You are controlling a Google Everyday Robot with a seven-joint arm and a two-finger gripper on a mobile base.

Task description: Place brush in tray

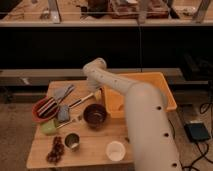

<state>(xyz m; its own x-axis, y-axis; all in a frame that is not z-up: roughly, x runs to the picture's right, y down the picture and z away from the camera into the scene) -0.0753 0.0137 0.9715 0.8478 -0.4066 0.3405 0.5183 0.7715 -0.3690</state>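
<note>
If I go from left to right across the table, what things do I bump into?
Red bowl → small metal cup → dark bowl → white cup → yellow tray. The gripper is behind the dark bowl, by the tray's left wall.

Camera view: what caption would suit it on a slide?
Robot arm's gripper low by the brush on a wooden table, beside the yellow tray.
</note>
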